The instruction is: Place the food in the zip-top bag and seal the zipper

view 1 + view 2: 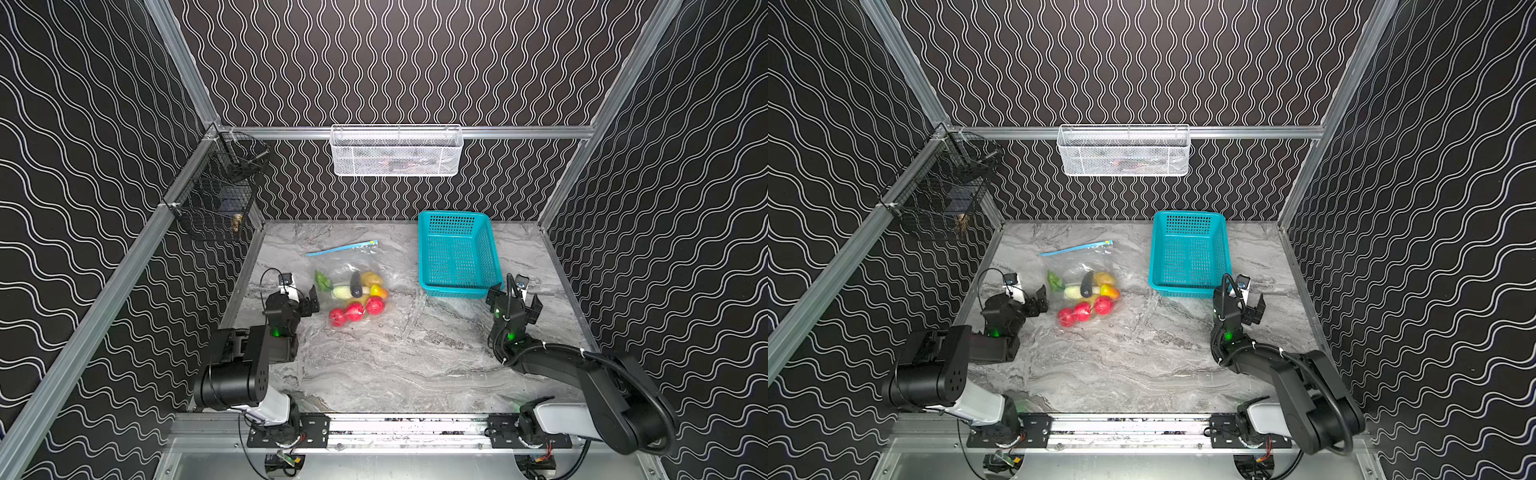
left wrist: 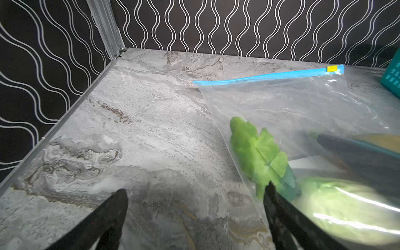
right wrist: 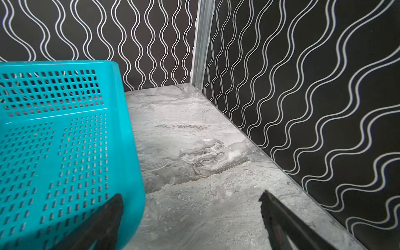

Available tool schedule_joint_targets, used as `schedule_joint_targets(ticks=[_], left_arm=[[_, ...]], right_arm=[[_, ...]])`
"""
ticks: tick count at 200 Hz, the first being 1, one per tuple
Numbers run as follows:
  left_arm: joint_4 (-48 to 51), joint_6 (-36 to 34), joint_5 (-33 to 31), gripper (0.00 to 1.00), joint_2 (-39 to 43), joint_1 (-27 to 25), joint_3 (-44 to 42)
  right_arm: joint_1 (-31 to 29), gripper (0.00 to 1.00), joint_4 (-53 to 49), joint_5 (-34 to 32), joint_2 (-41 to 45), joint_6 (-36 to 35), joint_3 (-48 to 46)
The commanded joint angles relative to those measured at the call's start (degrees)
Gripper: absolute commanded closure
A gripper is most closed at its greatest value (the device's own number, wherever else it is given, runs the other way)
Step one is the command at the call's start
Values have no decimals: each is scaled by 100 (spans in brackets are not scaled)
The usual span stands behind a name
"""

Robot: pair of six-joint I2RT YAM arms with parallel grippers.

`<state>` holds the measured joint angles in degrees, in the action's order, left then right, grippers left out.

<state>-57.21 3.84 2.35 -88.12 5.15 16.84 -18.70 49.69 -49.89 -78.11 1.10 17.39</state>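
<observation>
Left claw (image 2: 194,190) and right claw (image 3: 190,195) are hanging spread and empty, probably because the food (image 1: 357,295) is lying inside the zip-top bag (image 2: 281,104) on the tabletop (image 1: 395,353), its zipper (image 2: 259,76) seemingly sealed.

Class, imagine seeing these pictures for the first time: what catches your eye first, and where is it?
The bright toy food in the clear zip-top bag stands out first, left of centre on the marble table, with red tomatoes nearest the camera. Next comes the teal basket, right of the bag and farther back.
</observation>
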Motion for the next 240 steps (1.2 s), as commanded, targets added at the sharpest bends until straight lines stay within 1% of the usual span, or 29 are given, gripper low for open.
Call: schedule_joint_targets(ticks=[1, 10, 16, 23, 27, 32, 41, 47, 55, 64, 71, 78, 92, 100, 113, 123, 141, 149, 157, 161, 170, 175, 184, 189, 193, 202, 208, 225, 240], left_arm=[[-671, -197, 157, 1, -75, -42, -130], [-933, -260, 139, 1, -208, -111, -219], [-1208, -279, -14, 1, -426, -183, -278], [-1673, -239, -170, 1, -789, -223, -303], [-1945, -243, -144, 1, -884, -225, -327], [-1776, -291, -62, 1, -760, -225, -328], [-1099, -368, -82, 1, -539, -276, -210], [-1119, -335, -173, 1, -631, -295, -127], [-1218, -335, -184, 1, -729, -307, -67], [-902, -344, -184, 1, -617, -317, -27], [-965, -342, -214, 1, -659, -337, -14], [-1117, -350, -209, 1, -710, -338, -41], [-943, -349, -231, 1, -656, -343, -8], [-1068, -356, -244, 1, -705, -353, -14], [-921, -358, -259, 1, -654, -356, 1], [-1011, -367, -292, 1, -693, -369, 10], [-724, -402, -297, 1, -686, -407, 147], [-545, -463, -229, 1, -669, -419, 228], [-439, -510, -307, 1, -679, -427, 289], [-419, -544, -354, 1, -680, -567, 303], [-338, -568, -354, 1, -664, -605, 332], [-331, -579, -330, 1, -671, -611, 338], [-311, -609, -273, 1, -677, -616, 353], [-273, -621, -268, 1, -672, -614, 370], [-264, -629, -275, 1, -672, -624, 373], [-267, -635, -279, 1, -672, -629, 373], [-262, -640, -279, 1, -671, -629, 373], [-263, -638, -287, 1, -676, -630, 381], [-264, -641, -287, 1, -672, -636, 387]], right_arm=[[63, 1, 1649, -41, -300, -633, -204], [97, 1, 2100, -40, -466, -695, -359], [136, 1, 2445, -34, -595, -720, -473], [151, 1, 3077, -51, -748, -991, -601], [155, 1, 3385, -22, -820, -1094, -687], [169, 1, 3740, 43, -915, -1160, -793], [259, 1, 4404, 146, -1129, -1197, -958], [323, 1, 4757, 168, -1295, -1196, -1028], [380, 0, 4946, 146, -1461, -1092, -1059], [382, 0, 4662, 438, -1360, -1125, -1027], [408, 0, 4421, 698, -1285, -1088, -1006], [435, 1, 4258, 820, -1268, -1093, -956], [481, 0, 4048, 964, -1244, -1091, -872], [539, 0, 3873, 1067, -1178, -1020, -845], [701, 0, 3515, 1384, -1045, -832, -817], [913, 0, 3200, 1769, -902, -620, -804], [1467, 0, 2597, 2710, -688, -121, -755], [1689, 0, 2429, 3147, -678, 2, -723], [1811, 0, 2197, 3373, -783, 141, -653], [1848, 1, 2402, 3404, -929, 135, -618], [1870, 1, 2840, 3537, -1181, -39, -614], [1870, 1, 2616, 3697, -1108, -84, -558], [1881, 1, 1766, 4100, -898, -102, -347], [1898, 1, 1467, 4262, -886, -127, -214], [1958, 1, 1437, 4384, -921, -116, -154], [2121, 1, 1757, 4697, -1045, -84, -182], [2171, 1, 1838, 4790, -1083, -69, -192], [2182, 1, 1502, 4766, -985, -49, -127], [2178, 1, 1826, 4742, -1050, -109, -205]])
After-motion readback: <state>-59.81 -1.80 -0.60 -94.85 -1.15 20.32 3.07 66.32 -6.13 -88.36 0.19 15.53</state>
